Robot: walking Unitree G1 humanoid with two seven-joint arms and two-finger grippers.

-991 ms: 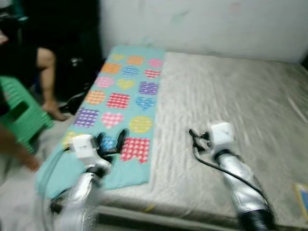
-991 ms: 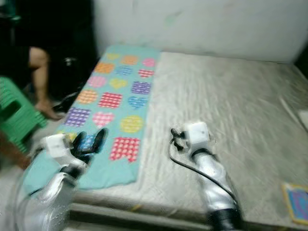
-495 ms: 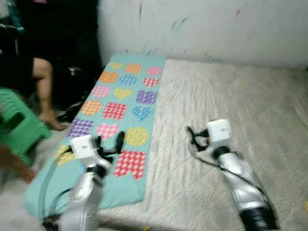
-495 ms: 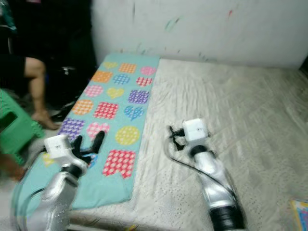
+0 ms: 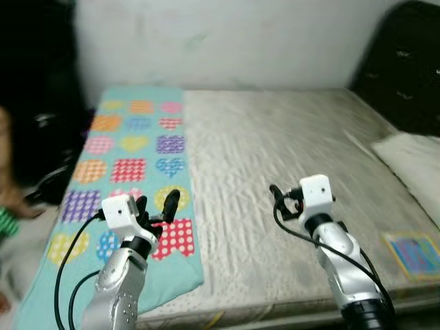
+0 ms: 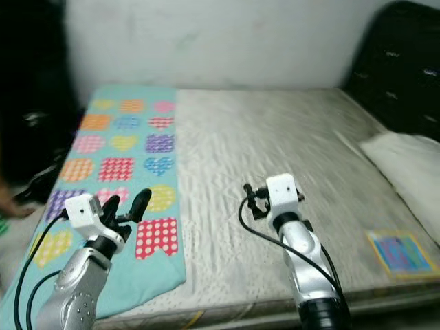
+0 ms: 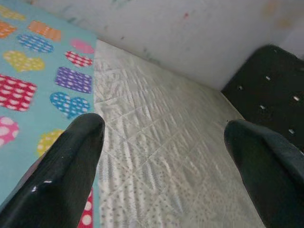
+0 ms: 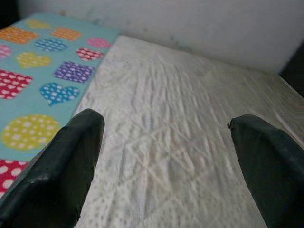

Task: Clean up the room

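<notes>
Grey quilted mattress (image 5: pixel 289 158) is flanked by a teal patterned blanket (image 5: pixel 130 151). Both the left hand (image 5: pixel 157 206) and the right hand (image 5: pixel 276 199) are held wide open above it, gripping nothing.

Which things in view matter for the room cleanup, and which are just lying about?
Job-relevant:
- teal patterned blanket, spread along the robot's left side of the mattress
- small colourful flat item near the mattress's right edge
- pillow at far right
- left end effector, open, above the blanket
- right end effector, open, above the mattress

Just there:
- mattress
- wall

No legible text, label, brand or number on any surface in these views.
</notes>
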